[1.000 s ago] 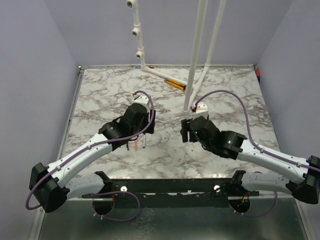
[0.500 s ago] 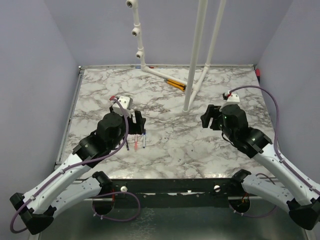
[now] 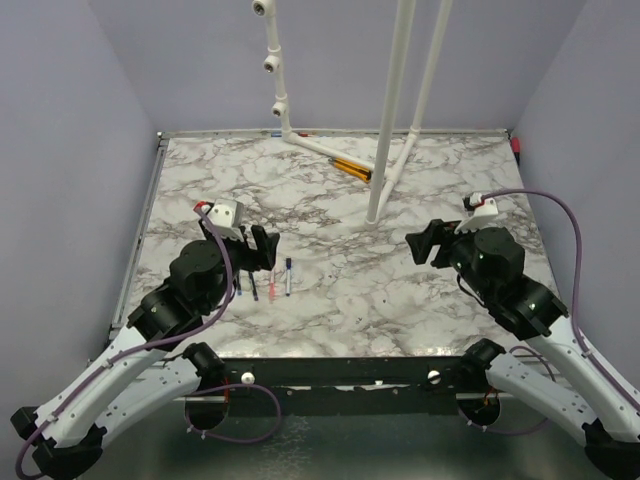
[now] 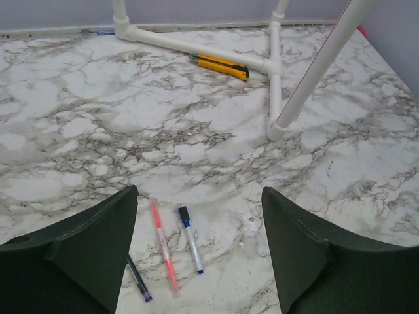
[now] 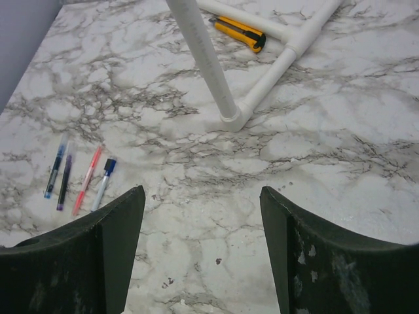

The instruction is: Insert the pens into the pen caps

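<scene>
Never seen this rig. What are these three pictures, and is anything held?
Two robot arms are bolted at the near edge of a marble-patterned table. One picture looks down from above; the other two come from wrist cameras, so the dark wedges are each arm's own fingers. The left tool and right tool stand open, holding nothing. On it lie thin pens, including a pink-red pen and a clear-barrelled pen with a blue end, plus a yellow-and-black utility knife beside a white pipe frame.
</scene>
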You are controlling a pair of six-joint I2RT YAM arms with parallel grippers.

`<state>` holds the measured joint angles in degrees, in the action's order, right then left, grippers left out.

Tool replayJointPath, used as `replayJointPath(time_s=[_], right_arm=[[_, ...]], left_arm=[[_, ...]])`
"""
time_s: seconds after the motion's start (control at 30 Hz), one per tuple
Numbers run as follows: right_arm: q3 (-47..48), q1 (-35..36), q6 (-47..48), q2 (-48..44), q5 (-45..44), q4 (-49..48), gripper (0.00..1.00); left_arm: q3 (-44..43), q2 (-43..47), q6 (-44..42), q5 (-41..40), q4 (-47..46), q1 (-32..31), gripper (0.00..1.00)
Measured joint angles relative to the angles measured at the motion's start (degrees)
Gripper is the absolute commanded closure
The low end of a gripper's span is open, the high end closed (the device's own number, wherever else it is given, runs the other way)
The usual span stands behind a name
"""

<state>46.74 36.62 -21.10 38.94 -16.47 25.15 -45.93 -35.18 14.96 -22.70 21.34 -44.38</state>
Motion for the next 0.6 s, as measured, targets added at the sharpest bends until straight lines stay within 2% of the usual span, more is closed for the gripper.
replayJointPath(time_s=[0.53, 0.6], right_arm=[[-2.3, 0.0, 1.2, -1.6, 4.3, -2.8, 0.25], [-2.3, 0.0, 1.2, -1.6, 4.5, -2.8, 0.25]], left_arm=[[0.5, -4.0, -1.3, 0.9, -1.0, 0.5, 0.24], [0.5, -3.8, -1.5, 1.4, -1.1, 0.8, 0.22]])
